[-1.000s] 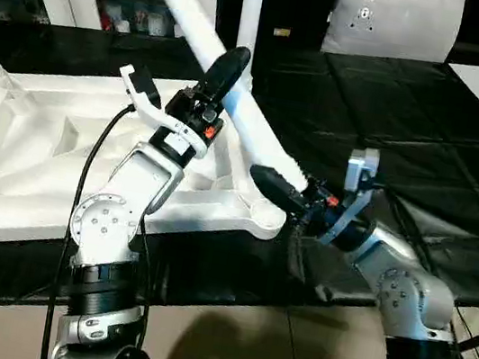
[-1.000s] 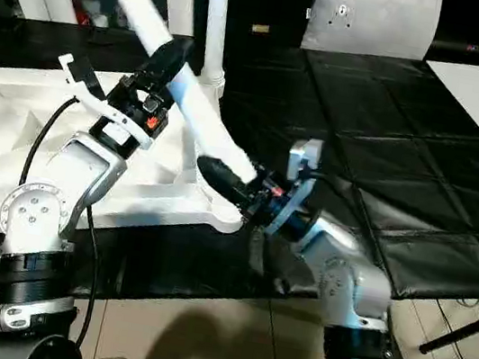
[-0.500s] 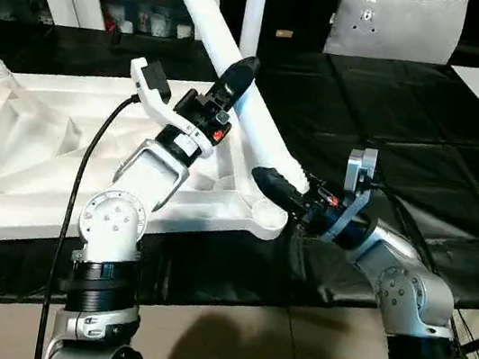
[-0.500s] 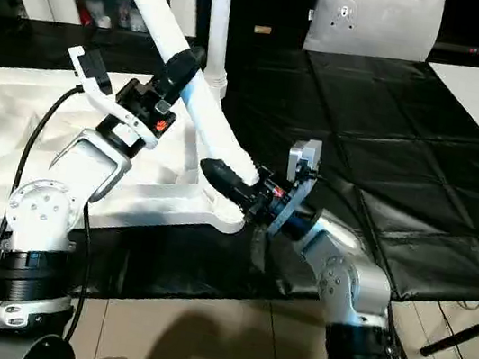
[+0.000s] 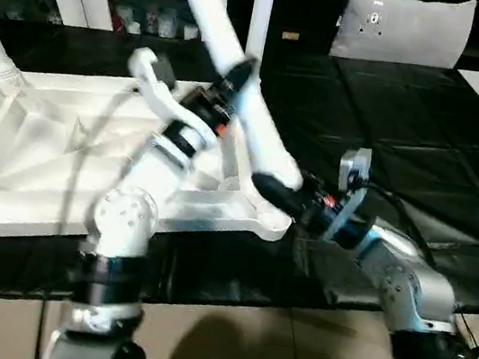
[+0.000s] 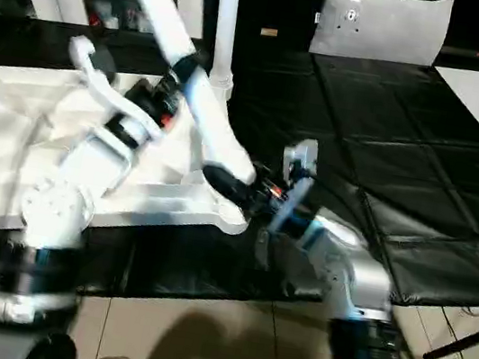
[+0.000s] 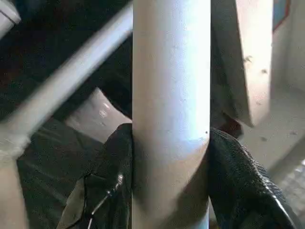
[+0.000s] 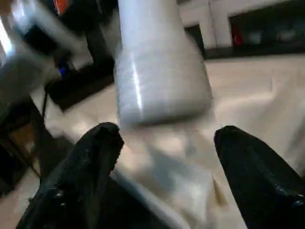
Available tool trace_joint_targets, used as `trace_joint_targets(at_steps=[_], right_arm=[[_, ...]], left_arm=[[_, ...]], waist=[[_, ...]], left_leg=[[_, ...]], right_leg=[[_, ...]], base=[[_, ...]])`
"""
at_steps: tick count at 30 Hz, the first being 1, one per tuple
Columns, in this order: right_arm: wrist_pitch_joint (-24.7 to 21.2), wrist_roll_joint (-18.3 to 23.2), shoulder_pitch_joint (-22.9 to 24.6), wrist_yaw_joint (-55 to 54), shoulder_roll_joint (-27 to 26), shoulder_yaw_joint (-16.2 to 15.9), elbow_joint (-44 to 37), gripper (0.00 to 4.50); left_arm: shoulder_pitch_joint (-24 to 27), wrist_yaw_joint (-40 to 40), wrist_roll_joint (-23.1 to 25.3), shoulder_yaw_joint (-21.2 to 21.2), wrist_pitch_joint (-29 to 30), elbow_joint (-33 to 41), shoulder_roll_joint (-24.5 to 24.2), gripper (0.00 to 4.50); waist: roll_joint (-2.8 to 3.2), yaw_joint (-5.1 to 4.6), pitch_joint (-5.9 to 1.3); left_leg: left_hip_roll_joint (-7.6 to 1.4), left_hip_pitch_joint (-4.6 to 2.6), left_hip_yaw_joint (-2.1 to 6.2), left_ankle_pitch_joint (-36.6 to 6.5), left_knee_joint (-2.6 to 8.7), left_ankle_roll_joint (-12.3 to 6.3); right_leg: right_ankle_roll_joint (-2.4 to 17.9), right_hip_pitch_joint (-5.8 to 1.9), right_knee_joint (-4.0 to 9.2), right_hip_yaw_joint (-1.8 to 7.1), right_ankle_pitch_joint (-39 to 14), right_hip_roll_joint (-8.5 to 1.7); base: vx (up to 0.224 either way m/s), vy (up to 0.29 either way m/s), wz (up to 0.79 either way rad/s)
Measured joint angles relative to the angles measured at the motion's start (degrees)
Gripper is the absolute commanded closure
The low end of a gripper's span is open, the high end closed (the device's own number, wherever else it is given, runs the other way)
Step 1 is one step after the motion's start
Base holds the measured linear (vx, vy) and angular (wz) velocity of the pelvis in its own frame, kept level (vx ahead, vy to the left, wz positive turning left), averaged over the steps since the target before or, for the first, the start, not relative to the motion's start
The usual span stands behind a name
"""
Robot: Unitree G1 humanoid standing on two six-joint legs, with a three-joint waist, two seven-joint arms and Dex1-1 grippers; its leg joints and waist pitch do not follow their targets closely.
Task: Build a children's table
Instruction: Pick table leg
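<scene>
Left gripper (image 5: 237, 77) jaws clamp a tilted white table leg (image 5: 217, 21); right gripper (image 5: 267, 187) jaws gape beneath its threaded end, at the tabletop's (image 5: 36, 138) five-o'clock corner socket (image 5: 267, 222).

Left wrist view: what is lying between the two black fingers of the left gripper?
A white table leg stands between the fingers, touching both, as the left wrist view shows.
</scene>
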State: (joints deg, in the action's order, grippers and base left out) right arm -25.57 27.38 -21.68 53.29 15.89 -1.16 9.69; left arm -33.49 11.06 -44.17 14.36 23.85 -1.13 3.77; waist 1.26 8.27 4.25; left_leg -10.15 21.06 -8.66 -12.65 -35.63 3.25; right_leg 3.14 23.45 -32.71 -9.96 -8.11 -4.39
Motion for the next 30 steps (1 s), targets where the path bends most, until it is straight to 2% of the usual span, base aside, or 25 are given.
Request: trace_joint_targets(at_steps=[1,2,4,9,14,18,21,23,30], right_arm=[[0.0,-0.3,0.4,0.5,0.6,-0.2,0.0,0.57],[0.0,-0.4,0.8,1.0,1.4,-0.4,0.1,0.33],[0.3,-0.8,1.1,1.0,2.3,-0.4,0.3,0.16],[3.0,-0.8,1.3,-1.4,3.6,4.5,1.4,0.02],[6.5,-2.5,1.2,-5.4,4.3,6.4,1.8,0.00],[7.8,-3.2,-1.0,-9.0,3.5,8.0,1.8,0.00],[8.2,-1.7,-2.0,-7.8,2.2,8.1,1.1,0.00],[6.7,0.3,-2.8,-5.5,1.8,7.3,0.6,0.00],[3.5,1.9,-5.4,1.8,3.8,4.5,0.5,0.00]], left_arm=[[-0.2,0.0,0.2,0.0,0.0,0.0,-0.5,2.64],[-0.4,0.1,0.6,-0.1,-0.1,0.0,-1.1,2.64],[-0.4,0.4,1.2,-0.1,-0.1,0.0,-1.4,2.64],[-0.4,1.1,1.8,-0.7,-0.1,-0.1,-1.8,2.64],[-0.4,1.4,2.7,-1.6,-0.1,-0.2,-2.3,2.64],[-0.2,3.8,5.2,-4.0,-0.1,-0.2,-4.4,2.64],[0.0,6.1,7.3,-6.8,-0.1,-0.2,-6.0,2.64],[0.6,8.7,8.8,-9.2,0.1,-0.2,-8.2,2.65],[0.8,19.1,9.0,-12.3,2.1,-0.2,-13.9,2.65]], waist=[[0.00,0.01,0.00],[0.00,0.00,0.00],[0.00,-0.02,0.00],[0.00,-0.03,0.00],[0.05,-0.21,-0.03],[0.05,-0.47,-0.02],[0.04,-0.37,-0.03],[0.05,-0.35,-0.02],[0.05,-0.24,-0.02]], left_leg=[[0.00,0.00,0.00,0.0,0.00,0.00],[0.00,-0.01,0.00,0.0,0.00,0.00],[0.00,-0.01,0.00,0.0,-0.02,0.00],[0.01,-0.01,0.00,0.0,-0.04,0.00],[0.00,-0.03,0.01,0.0,-0.04,-0.01],[0.00,-0.04,0.00,0.0,-0.04,-0.01],[0.00,-0.03,0.01,0.0,-0.04,-0.01],[0.00,-0.02,0.01,0.0,-0.04,-0.02],[-0.01,-0.07,0.00,0.0,-0.04,-0.02]], right_leg=[[0.0,0.00,0.00,0.00,0.0,0.00],[0.0,0.00,0.00,0.00,0.0,0.00],[0.0,0.00,0.00,0.00,0.0,0.00],[0.0,-0.01,-0.01,0.00,0.0,0.00],[0.0,-0.01,-0.03,-0.01,0.0,0.00],[0.0,0.00,-0.03,-0.01,0.0,0.01],[0.0,0.00,-0.05,-0.01,0.0,0.01],[0.0,0.01,-0.05,0.00,0.0,0.00],[0.0,0.01,-0.14,0.03,0.0,0.00]], base=[[0.000,0.000,0.00],[0.000,0.000,0.00],[0.000,0.000,0.00],[0.000,0.000,0.00],[0.000,0.000,0.00],[0.000,0.000,0.00],[0.000,0.000,0.00],[0.000,0.000,0.00],[0.000,0.000,0.00]])
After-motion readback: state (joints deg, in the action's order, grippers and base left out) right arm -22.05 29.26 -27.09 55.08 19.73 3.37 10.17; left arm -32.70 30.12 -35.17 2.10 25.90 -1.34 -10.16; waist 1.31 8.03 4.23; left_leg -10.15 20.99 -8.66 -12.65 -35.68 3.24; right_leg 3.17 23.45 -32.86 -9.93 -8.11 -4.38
